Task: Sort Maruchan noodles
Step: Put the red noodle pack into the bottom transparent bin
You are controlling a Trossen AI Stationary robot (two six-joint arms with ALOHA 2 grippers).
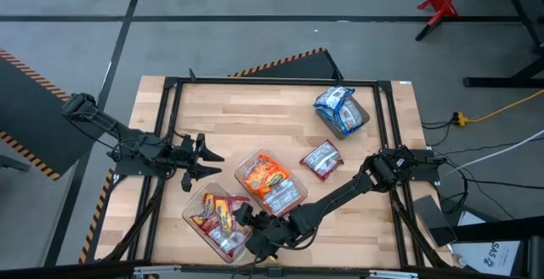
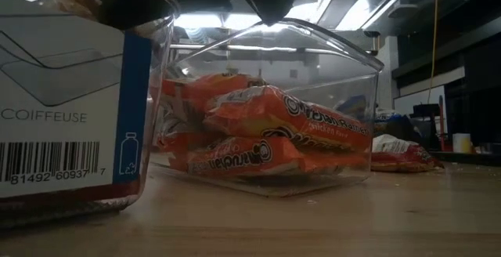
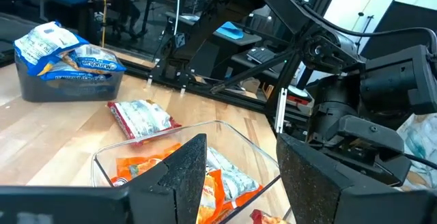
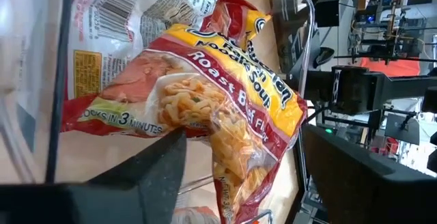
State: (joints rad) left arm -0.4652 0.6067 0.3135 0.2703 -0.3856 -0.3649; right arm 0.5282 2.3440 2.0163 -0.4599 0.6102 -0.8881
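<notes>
Red Maruchan packets (image 1: 219, 215) lie in a clear tub (image 1: 194, 201) near the table's near edge. My right gripper (image 1: 255, 233) is over that tub's right end, open. In the right wrist view its fingers stand on either side of a red Roast Beef packet (image 4: 205, 87). Orange packets (image 1: 265, 177) fill a second clear tub (image 1: 293, 201) at mid-table. One red packet (image 1: 321, 160) lies flat on the wood. Blue packets (image 1: 338, 105) sit in a dark grey tub (image 1: 350, 128). My left gripper (image 1: 204, 158) is open, left of the orange tub, touching nothing. My right gripper (image 4: 242, 136) is open around the lower end (image 4: 239, 173) of the red Roast Beef packet, coming from above. I cannot tell whether a finger (image 4: 160, 166) touches the packet. The packet lies tilted on other packets inside the tub.
A black metal frame (image 1: 272, 82) runs round the table top. Bare wood (image 1: 246, 117) lies on the far left part. In the low view the labelled tub (image 2: 70, 92) is close at the left, the orange tub (image 2: 266, 143) behind it and the loose red packet (image 2: 399, 155) at the right.
</notes>
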